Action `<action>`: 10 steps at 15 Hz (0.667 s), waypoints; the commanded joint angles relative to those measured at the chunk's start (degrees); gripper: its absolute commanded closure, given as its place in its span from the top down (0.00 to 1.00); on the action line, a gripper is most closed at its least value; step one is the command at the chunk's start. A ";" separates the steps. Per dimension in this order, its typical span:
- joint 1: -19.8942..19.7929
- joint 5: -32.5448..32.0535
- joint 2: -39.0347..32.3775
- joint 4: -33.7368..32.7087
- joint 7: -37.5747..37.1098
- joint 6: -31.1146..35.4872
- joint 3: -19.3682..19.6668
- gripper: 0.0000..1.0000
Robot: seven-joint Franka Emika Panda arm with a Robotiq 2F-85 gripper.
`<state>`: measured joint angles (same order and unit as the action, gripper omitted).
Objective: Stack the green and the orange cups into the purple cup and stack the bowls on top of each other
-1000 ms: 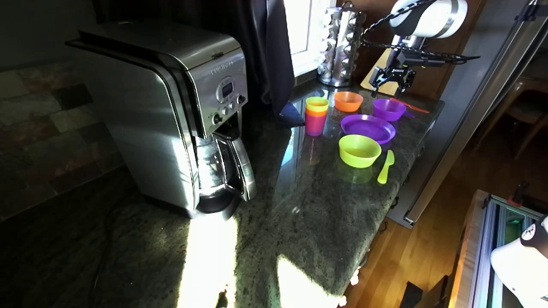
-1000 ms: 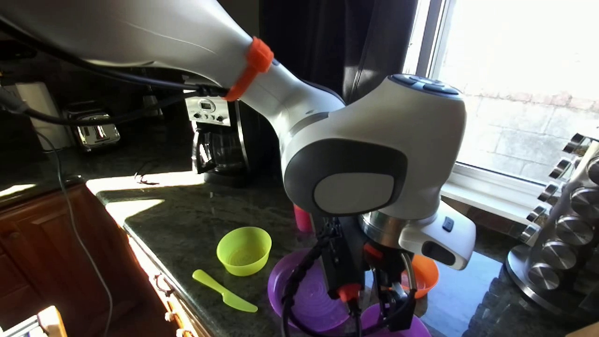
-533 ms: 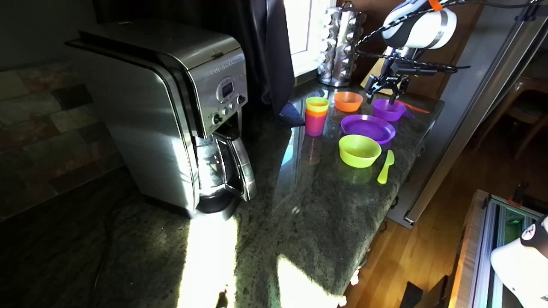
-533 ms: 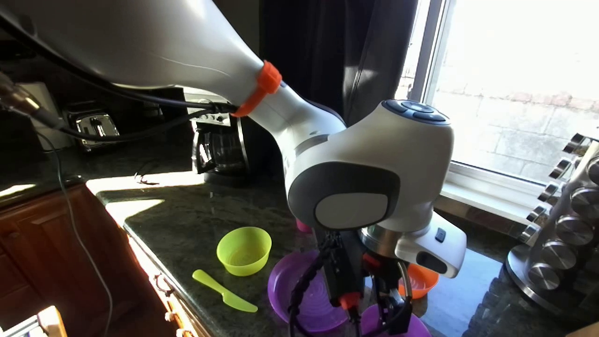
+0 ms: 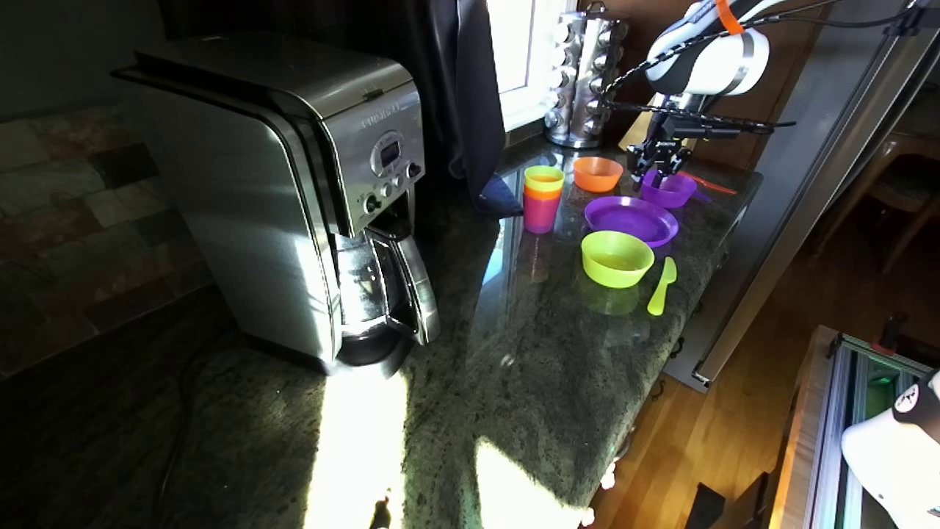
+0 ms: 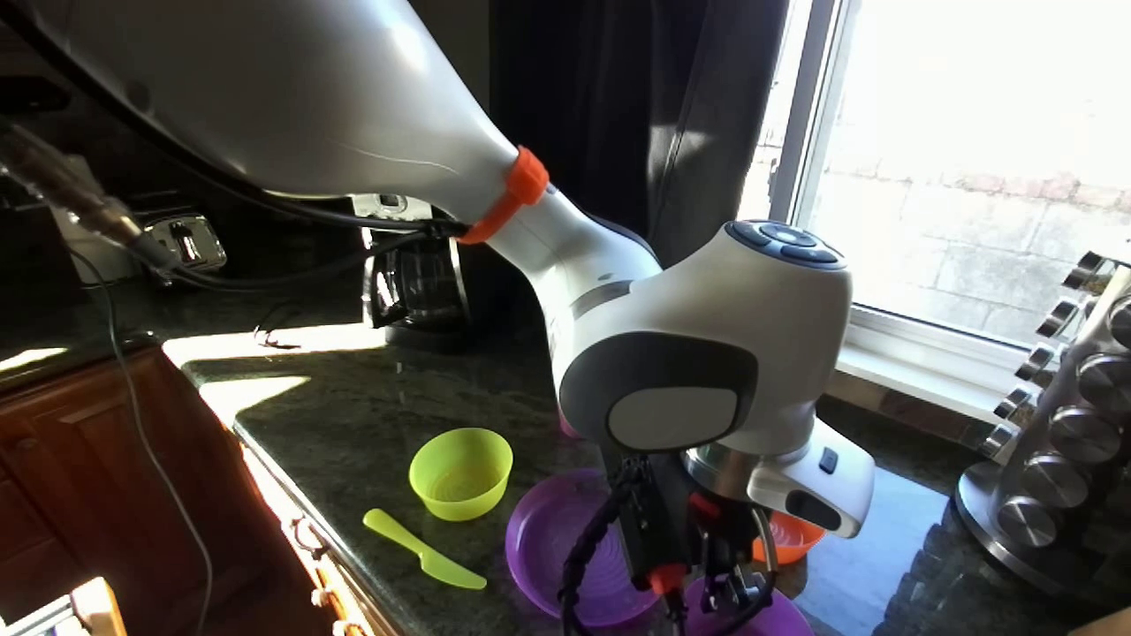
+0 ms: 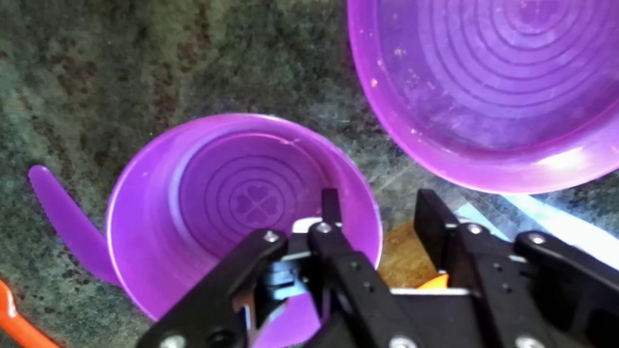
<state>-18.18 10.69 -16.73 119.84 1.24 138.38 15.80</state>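
Observation:
The green cup [image 5: 543, 175] and the orange cup [image 5: 542, 195] stand nested in the magenta-purple cup [image 5: 540, 217], in an upright stack. My gripper [image 7: 379, 208] is at the purple bowl [image 7: 256, 203], partly closed but with a clear gap. In the wrist view one finger is over the bowl's inside and the other beyond its rim; contact with the rim cannot be made out. In both exterior views the lime green bowl [image 5: 617, 264] [image 6: 459, 477] and the orange bowl [image 5: 597, 176] [image 6: 789, 537] sit apart on the counter.
A purple plate [image 5: 631, 220] lies between the purple and lime bowls. A lime knife [image 5: 663, 286] is near the counter edge. Beside the purple bowl lie a purple knife [image 7: 72, 227] and an orange utensil [image 7: 19, 319]. A spice rack [image 5: 584, 81] and coffee maker [image 5: 374, 162] stand further off.
My gripper has come down to the purple bowl's rim, and its fingers have drawn closer together. The bowls and the stacked cups have stayed in place.

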 commanded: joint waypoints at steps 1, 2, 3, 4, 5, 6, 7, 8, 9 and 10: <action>-0.74 0.07 -1.90 -1.32 0.10 1.13 -0.47 0.15; -0.76 -0.01 -2.05 -1.57 0.06 1.05 -0.44 0.08; -0.76 -0.15 -2.08 -1.81 -0.01 0.75 -0.41 0.01; -0.71 -0.58 -2.01 -2.11 -0.16 0.24 -0.26 0.00; -0.70 -0.88 -2.04 -2.53 -0.38 0.38 -0.10 0.00; -0.79 -1.31 -1.60 -2.86 -0.02 -0.34 0.04 0.01; -0.56 -2.33 -1.10 -3.13 -0.37 -0.74 0.39 0.01; -0.50 -3.18 -0.56 -3.30 -0.25 -1.05 0.60 0.00; -0.31 -4.37 0.51 -3.34 -0.29 -1.58 0.91 0.01; -0.27 -5.13 1.31 -3.35 0.02 -1.95 0.96 0.01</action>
<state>-18.29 8.06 -17.27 116.64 1.21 138.32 16.49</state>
